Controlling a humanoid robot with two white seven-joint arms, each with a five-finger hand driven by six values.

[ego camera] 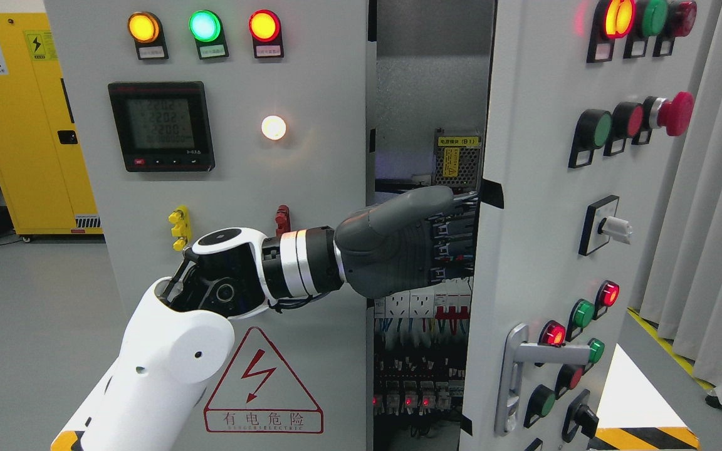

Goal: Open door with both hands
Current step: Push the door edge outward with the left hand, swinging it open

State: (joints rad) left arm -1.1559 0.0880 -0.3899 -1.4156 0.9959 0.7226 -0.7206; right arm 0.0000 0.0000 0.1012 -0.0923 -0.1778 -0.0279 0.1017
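At the cabinet's middle gap, the right door (536, 250) is standing partly open.
The left hand (398, 250) is reaching into the gap, fingers extended flat against the door's inner edge and holding nothing; wiring (420, 351) is already showing, but in my judgement more swing is remaining.

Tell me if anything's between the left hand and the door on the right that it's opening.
Nothing visible is. The left hand reaches across the gap right up to the inner edge of the right door, which already stands ajar. Whether it touches the edge cannot be told. The wiring and breakers lie behind, inside the cabinet.
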